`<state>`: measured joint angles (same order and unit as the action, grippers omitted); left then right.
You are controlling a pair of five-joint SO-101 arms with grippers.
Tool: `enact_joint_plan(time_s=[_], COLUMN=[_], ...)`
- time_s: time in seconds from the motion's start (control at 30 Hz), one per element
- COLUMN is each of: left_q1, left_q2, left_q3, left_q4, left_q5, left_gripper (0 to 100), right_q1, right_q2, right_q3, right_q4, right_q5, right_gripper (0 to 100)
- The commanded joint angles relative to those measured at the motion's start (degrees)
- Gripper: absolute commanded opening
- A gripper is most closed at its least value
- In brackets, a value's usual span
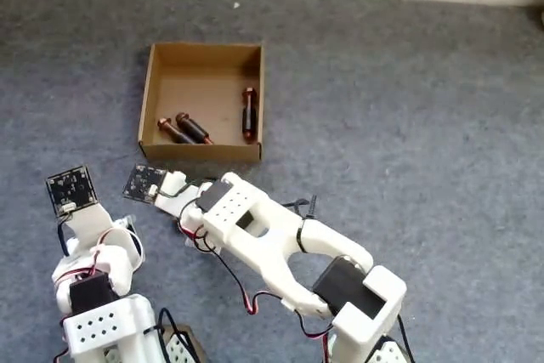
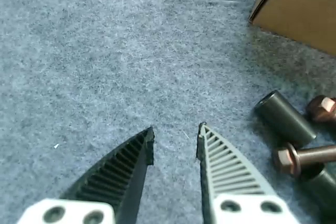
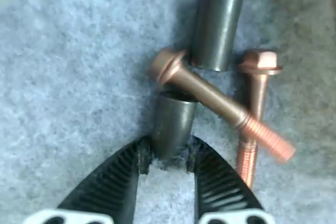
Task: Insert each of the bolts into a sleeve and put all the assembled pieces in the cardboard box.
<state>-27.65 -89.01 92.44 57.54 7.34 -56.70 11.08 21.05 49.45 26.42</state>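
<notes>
- You have wide bare table (image 1: 408, 125) to the right of the box (image 1: 204, 152) and behind it, up to the far edge. The box sits left of centre, and both arms crowd the near side in front of it.
- In the box, one piece (image 1: 248, 113) lies along the right wall, long axis front to back. Two pieces (image 1: 194, 127) lie side by side at the front-left corner, slanted.
- Your right gripper (image 3: 167, 156) is closed down narrow on the near end of a sleeve (image 3: 173, 119), with a fingertip pressed to each side.
- That sleeve lies on the table in front of the box. Its long axis is in line with the gripper and its open mouth faces away from the wrist.
- A bolt (image 3: 210, 95) lies slantwise across that mouth. Its head is just beside the end of a second sleeve (image 3: 216, 24), and its threaded tip crosses a second bolt (image 3: 258, 90).
- The second sleeve lies just past the held one, nearly in line with it. The second bolt lies roughly parallel, head away from the wrist.
- Your left gripper (image 2: 175, 140) hangs low over bare table, fingers a moderate gap apart, holding and touching nothing. The loose parts lie off to one side, toward the box's corner.
</notes>
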Motion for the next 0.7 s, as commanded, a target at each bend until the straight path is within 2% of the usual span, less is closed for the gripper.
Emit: enact_joint_plan(time_s=[0.0,0.13,0.27,0.5,0.67], left_q1=[-0.7,-0.7,-0.7,-0.7,3.6], left_q2=[-0.4,-0.4,-0.4,-0.4,-0.4], left_q3=[-1.5,-1.5,-1.5,-1.5,-1.7], left_q4=[-1.1,-1.1,-1.1,-1.1,-0.9], left_q5=[-0.7,-0.7,-0.7,-0.4,-0.4], left_gripper=[16,16,16,16,16], right_q1=[-0.2,0.7,3.0,8.1,8.6], right_q2=[-0.7,-1.4,-5.1,-23.9,-38.2], right_q3=[-1.6,0.0,-0.1,4.7,16.1], right_q4=[0.7,0.7,6.6,12.2,13.0], right_q5=[0.5,0.3,0.2,-4.8,-5.2], right_gripper=[3.7,0.1,0.6,0.6,0.6])
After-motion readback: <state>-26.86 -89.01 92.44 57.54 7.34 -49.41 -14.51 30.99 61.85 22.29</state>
